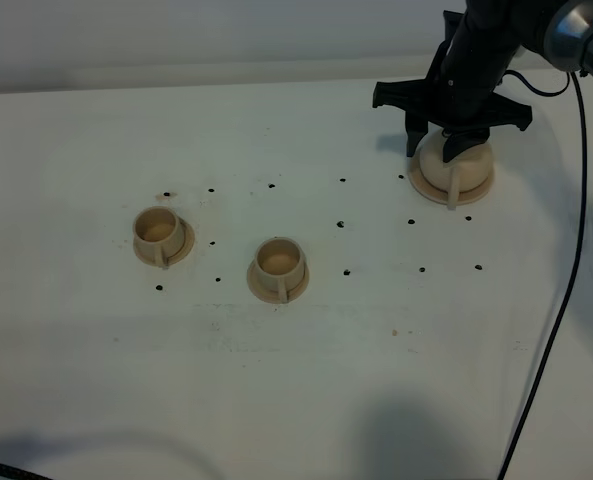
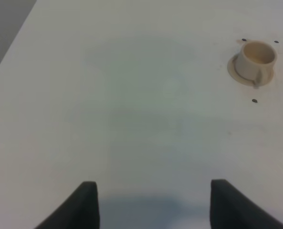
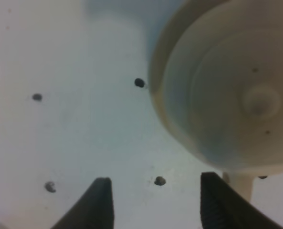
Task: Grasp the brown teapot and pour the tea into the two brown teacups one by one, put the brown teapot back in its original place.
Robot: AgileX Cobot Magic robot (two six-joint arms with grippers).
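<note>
The brown teapot (image 1: pixel 457 164) stands on its flat round disc (image 1: pixel 428 187) at the back right of the table. My right gripper (image 1: pixel 439 140) hovers open just above the teapot, touching nothing. In the right wrist view the teapot (image 3: pixel 236 95) fills one side from above, its handle (image 3: pixel 238 184) by one finger, and the open gripper (image 3: pixel 158 200) is empty. Two brown teacups sit on saucers: one at the left (image 1: pixel 159 234), one nearer the middle (image 1: pixel 278 264). My left gripper (image 2: pixel 155 202) is open and empty over bare table, far from one teacup (image 2: pixel 257 59); it is outside the high view.
The white table (image 1: pixel 296 380) carries small dark dots between the cups and the teapot. A black cable (image 1: pixel 566 280) hangs down the right side. The table's left edge (image 2: pixel 12 43) shows in the left wrist view.
</note>
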